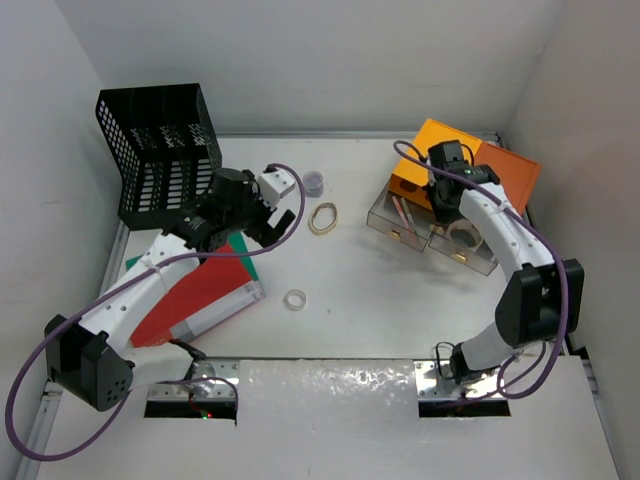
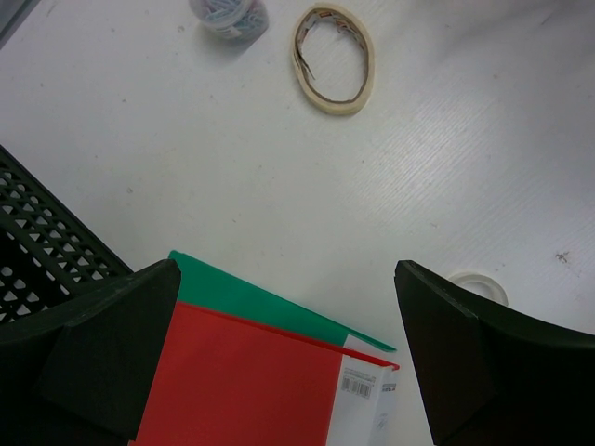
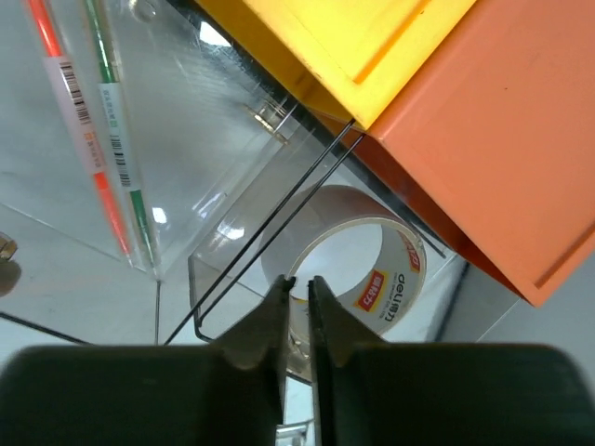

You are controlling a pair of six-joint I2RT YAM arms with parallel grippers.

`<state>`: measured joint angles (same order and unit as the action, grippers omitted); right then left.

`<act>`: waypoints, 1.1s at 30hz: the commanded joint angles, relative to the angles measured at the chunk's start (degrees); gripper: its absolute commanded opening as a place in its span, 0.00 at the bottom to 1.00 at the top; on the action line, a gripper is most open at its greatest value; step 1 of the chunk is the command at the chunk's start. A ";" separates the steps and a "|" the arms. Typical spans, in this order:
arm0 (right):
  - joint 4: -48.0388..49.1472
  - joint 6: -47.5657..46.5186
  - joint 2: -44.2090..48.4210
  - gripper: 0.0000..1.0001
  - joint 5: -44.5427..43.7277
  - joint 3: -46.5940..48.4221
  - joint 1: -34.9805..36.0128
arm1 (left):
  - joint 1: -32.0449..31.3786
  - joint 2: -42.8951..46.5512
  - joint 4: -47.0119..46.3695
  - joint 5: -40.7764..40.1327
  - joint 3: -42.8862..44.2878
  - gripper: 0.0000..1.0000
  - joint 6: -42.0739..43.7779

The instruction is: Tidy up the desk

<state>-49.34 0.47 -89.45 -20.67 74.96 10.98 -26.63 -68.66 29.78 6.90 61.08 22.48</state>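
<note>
The table spans the walled space beneath both arms. It looks hard, smooth and fixed, so I judge the only holds are on the loose things lying on it. The red folder is thin and lies flush, so it would need pinching at an edge; the left tool hangs over it, spread wide. Over the clear drawer holding a tape roll, the right tool is pinched nearly closed. Whether it nips anything, I cannot tell.

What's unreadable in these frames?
Small clear jar: left wrist view, cut by the top edge.
Small white tape ring: left wrist view, partly behind a black finger.
Right end effector: right wrist view, grip on the clear plastic drawer undecidable; top view, its own wrist covers it.
</note>
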 commanded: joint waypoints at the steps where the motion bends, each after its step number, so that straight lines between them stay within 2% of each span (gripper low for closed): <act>1: 3.11 1.20 2.26 0.07 7.12 -0.86 -2.01 | -0.17 1.52 -2.01 -0.57 -0.17 1.00 0.55; 3: 2.68 1.72 2.00 0.07 9.06 -1.13 -3.24 | -0.17 1.69 -1.92 -0.74 -0.17 1.00 0.64; 5: 2.76 2.86 2.26 0.22 7.76 -2.70 -4.03 | -0.17 2.04 -2.01 -0.66 -0.35 1.00 0.72; 13: 3.64 3.31 1.38 0.23 8.54 -4.38 -5.36 | -0.09 2.04 -2.45 -0.66 -0.61 1.00 0.81; 17: 3.99 3.40 1.21 0.20 8.89 -4.65 -5.53 | -0.17 2.13 -2.45 -0.92 -0.61 1.00 0.90; 21: 4.17 1.73 0.51 0.06 9.68 -4.12 -5.88 | -0.17 2.04 -2.71 -0.66 -0.44 1.00 0.90; 25: 3.02 0.76 -1.08 0.00 11.87 -3.41 -6.85 | -0.17 1.96 -2.71 -0.48 -0.08 1.00 0.99; 33: 4.60 -3.01 -1.43 0.00 11.18 -3.07 -8.26 | -0.17 2.22 -1.48 -0.22 1.15 1.00 1.78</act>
<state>-46.37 0.36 -89.32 -9.34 70.48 3.84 -26.63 -68.18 29.61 6.48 60.60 23.62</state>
